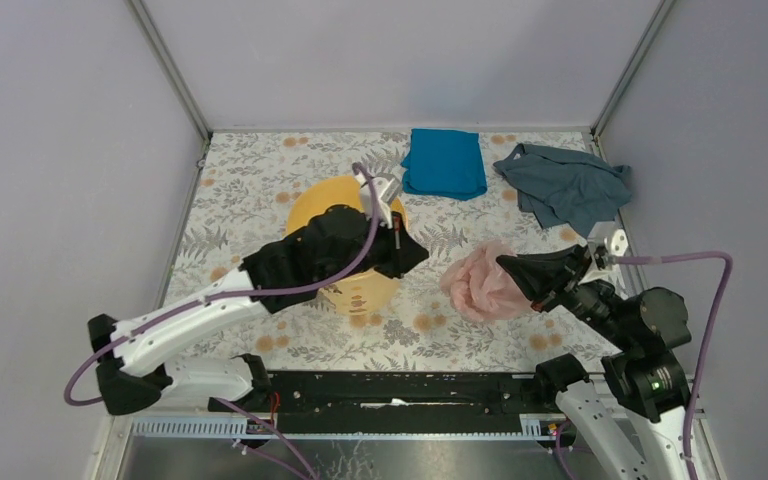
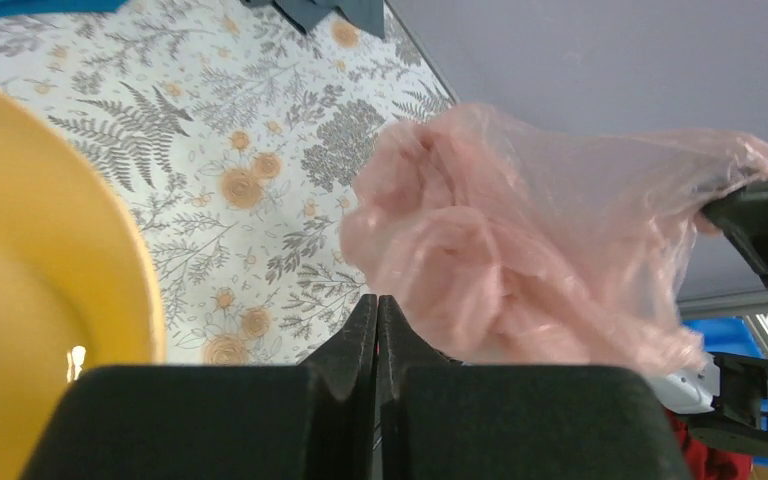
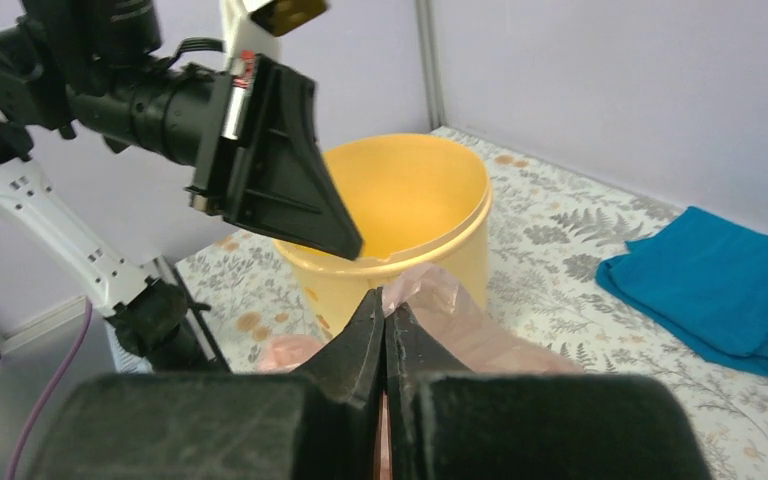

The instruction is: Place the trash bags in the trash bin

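The trash bin (image 1: pixel 340 198) is a round yellow-orange bucket standing upright at mid-left on the floral table, mostly under my left arm. It also shows in the right wrist view (image 3: pixel 415 200) and the left wrist view (image 2: pixel 40 260). The trash bag (image 1: pixel 480 285), a crumpled pale-pink film, hangs just right of the bin. My right gripper (image 1: pixel 508 266) is shut on the bag's edge, with film pinched between its jaws (image 3: pixel 384 296). My left gripper (image 1: pixel 418 252) is shut and empty (image 2: pixel 376 300), by the bin's right rim, close to the bag (image 2: pixel 520 260).
A bright blue folded cloth (image 1: pixel 445 162) lies at the back centre, and also shows in the right wrist view (image 3: pixel 720 290). A grey-blue crumpled cloth (image 1: pixel 568 185) lies at the back right. Pale walls enclose the table on three sides.
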You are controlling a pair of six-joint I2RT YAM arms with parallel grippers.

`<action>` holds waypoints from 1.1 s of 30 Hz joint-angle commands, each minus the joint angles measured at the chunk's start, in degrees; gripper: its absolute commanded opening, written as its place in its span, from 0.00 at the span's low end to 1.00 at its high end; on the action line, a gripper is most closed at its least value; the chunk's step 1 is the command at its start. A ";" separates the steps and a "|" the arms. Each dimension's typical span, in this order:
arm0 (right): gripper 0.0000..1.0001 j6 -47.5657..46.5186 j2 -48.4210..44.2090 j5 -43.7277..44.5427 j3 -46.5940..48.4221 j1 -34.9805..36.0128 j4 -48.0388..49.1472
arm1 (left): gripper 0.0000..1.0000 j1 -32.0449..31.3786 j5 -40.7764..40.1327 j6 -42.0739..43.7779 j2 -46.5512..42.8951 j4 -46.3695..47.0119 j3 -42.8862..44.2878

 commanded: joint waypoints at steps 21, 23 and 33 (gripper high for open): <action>0.00 28.50 7.14 -8.50 4.83 0.21 32.01 | 0.99 6.12 28.04 -3.74 -18.64 27.54 -15.27; 0.00 30.80 9.21 -9.32 5.00 0.27 35.61 | 0.99 9.96 31.04 -7.01 -17.64 28.89 -14.67; 0.00 35.33 13.84 -9.45 5.02 0.27 44.50 | 0.71 19.13 51.38 -28.06 -12.70 61.95 -23.97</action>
